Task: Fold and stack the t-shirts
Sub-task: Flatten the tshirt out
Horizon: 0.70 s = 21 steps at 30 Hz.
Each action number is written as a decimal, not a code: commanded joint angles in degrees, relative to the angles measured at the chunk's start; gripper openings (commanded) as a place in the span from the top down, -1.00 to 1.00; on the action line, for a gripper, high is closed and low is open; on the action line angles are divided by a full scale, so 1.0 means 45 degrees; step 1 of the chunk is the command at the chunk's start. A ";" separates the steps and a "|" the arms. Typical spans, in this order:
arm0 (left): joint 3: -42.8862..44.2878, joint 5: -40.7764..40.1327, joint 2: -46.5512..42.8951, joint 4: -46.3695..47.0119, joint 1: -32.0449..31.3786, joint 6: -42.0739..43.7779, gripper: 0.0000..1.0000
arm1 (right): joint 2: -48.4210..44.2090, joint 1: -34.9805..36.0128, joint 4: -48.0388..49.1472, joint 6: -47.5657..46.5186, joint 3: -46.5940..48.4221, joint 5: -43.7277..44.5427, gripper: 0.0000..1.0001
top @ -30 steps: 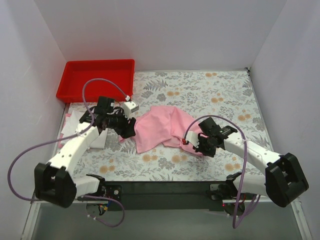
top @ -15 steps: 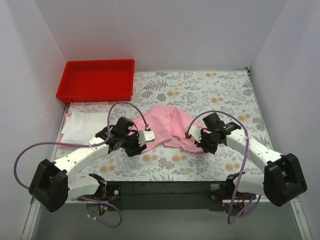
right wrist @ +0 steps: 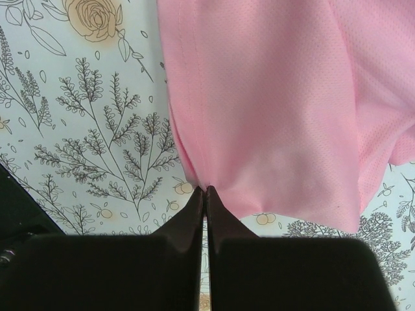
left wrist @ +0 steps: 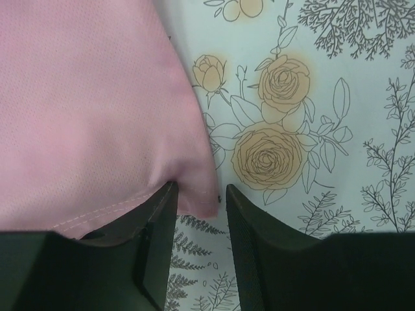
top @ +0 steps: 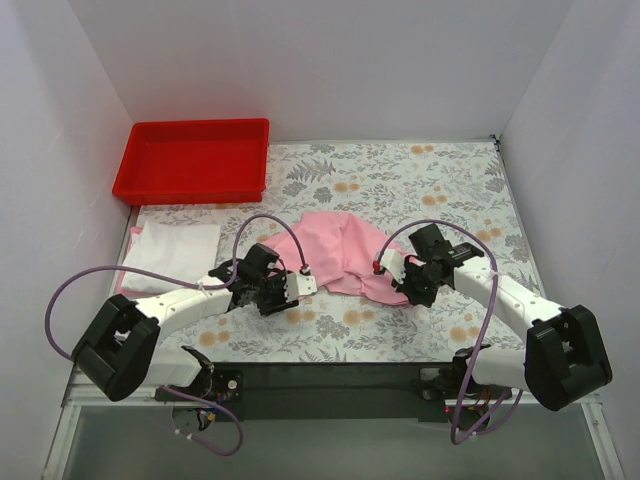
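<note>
Judging by the folded white cloth t-shirt (top: 172,252) and the pink one under it, two are done; the crumpled pink cloth t-shirt (top: 335,250) awaits, right gripper (right wrist: 205,193) pinching its hem, left gripper (left wrist: 200,194) spread around a corner

Most of pink t-shirt (left wrist: 84,97) beyond wrist views' edges

No word, label, brand mark or number can be read in any of the three views (the only printed pattern is the flowers and sprigs on the tablecloth (top: 420,180) covering the tabletop); nothing legible stands on it.
</note>
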 commanded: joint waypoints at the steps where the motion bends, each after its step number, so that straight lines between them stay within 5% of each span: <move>1: -0.0627 -0.0358 0.0335 0.0726 -0.0173 0.0183 0.31 | 0.0070 -0.0123 -0.0353 -0.0027 0.0486 -0.0177 0.97; 5: -0.0512 -0.0572 0.0003 0.0454 -0.0173 -0.0187 0.34 | 0.0207 -0.0181 -0.0393 -0.0085 0.0564 -0.0158 0.97; 13: 0.1773 0.1005 -0.1598 -0.3529 -0.0173 -0.0170 0.31 | 0.0305 -0.0201 -0.0510 -0.0203 0.0642 -0.0158 0.97; 21: 0.1639 0.1731 -0.1152 -0.3086 -0.0173 0.0397 0.32 | 0.0383 -0.0240 -0.0510 -0.0203 0.0583 -0.0177 0.97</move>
